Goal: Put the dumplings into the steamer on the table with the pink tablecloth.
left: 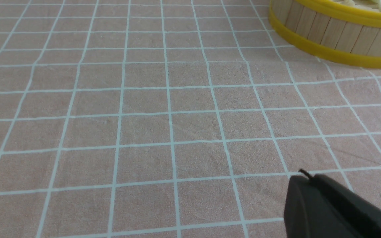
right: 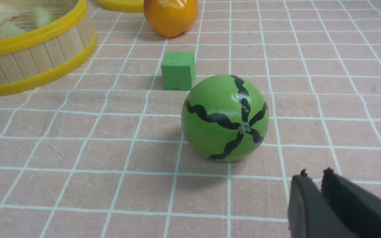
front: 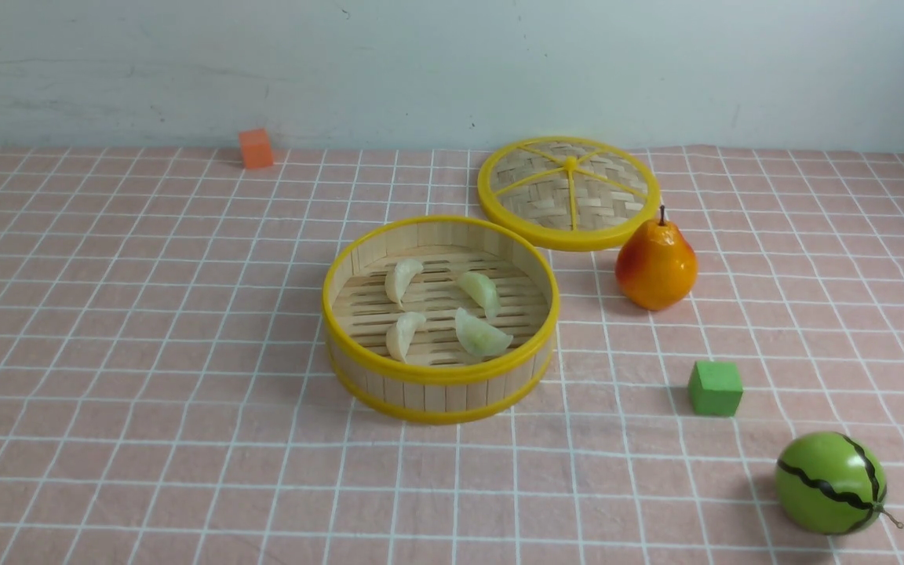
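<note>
**All four dumplings seen in the steamer**

Four small crescent-shaped, pale cream to greenish toy dumplings [front: 436, 310] are seen lying on the slatted floor of the round, yellow-rimmed bamboo steamer [front: 440, 375], which stands near the middle of the desk on the pale pink, white-gridded tablecloth [front: 146, 329]. No dumpling is seen on the cloth outside it, so the task is judged to be done as far as the views show; nothing appears left to move.

The left tool [left: 304, 180] is closed and empty, held low over bare cloth near the steamer's wall. The right tool [right: 314, 177] is empty, its jaws parted only by a narrow slit, near the round green striped toy watermelon [right: 225, 117].

The flat woven yellow-rimmed lid [front: 570, 192] lies behind the steamer, apart from it.
</note>
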Controlling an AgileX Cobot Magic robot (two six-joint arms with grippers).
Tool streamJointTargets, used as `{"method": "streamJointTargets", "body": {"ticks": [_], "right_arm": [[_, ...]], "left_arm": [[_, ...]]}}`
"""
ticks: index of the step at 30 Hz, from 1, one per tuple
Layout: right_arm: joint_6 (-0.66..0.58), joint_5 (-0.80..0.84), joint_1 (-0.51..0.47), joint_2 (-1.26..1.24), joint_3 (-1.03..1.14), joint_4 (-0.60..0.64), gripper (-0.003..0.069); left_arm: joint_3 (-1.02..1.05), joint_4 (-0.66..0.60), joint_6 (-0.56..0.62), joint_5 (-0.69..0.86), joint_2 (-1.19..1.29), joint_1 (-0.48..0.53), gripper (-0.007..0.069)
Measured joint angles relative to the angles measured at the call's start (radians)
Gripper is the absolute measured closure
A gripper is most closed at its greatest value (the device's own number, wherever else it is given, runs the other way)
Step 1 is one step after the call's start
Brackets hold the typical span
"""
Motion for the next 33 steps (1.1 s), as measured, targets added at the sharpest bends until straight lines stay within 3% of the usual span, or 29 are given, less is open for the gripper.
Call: {"method": "streamJointTargets", "body": {"ticks": [33], "right_arm": [[0.000,0.000,0.000,0.000,0.000,0.000,0.0536]], "left_arm": [[0.000,0.000,0.000,0.001,0.000,0.000,0.0620]]}}
